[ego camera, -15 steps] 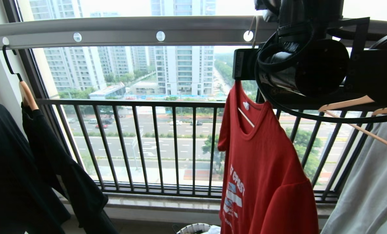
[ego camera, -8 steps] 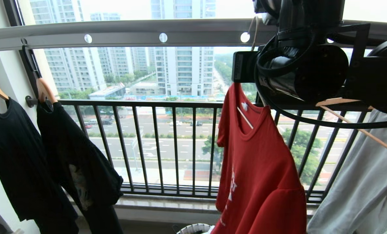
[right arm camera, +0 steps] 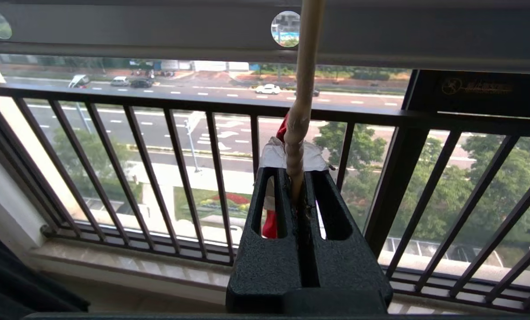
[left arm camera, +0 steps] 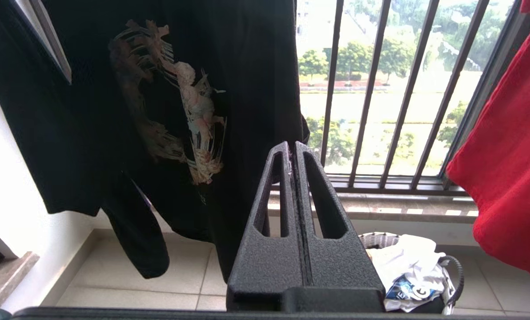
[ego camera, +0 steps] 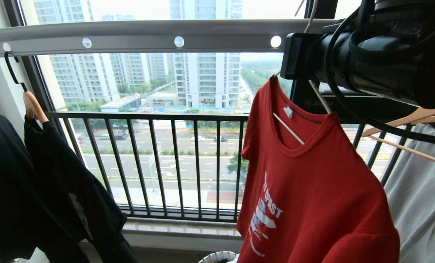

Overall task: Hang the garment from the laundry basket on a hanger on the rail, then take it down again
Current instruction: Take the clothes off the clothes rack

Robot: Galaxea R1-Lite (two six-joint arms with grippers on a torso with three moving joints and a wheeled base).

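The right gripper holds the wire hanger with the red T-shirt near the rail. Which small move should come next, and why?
Probably draw the hanger back from the rail and lower it: the right gripper is shut on its neck, the red T-shirt hangs from it, and the hook's tip is already lifted above the rail.

The red garment (ego camera: pixel 312 190) hangs at lower right on the thin whitish hanger (ego camera: pixel 288 129), whose hook rises past the pale rail (ego camera: pixel 130 36) across the top; the laundry basket (ego camera: pixel 217 256) peeks at bottom centre.

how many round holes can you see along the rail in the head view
4: one at the rail's far left end above the black hook, then and beside the right arm. More may be hidden behind that arm.
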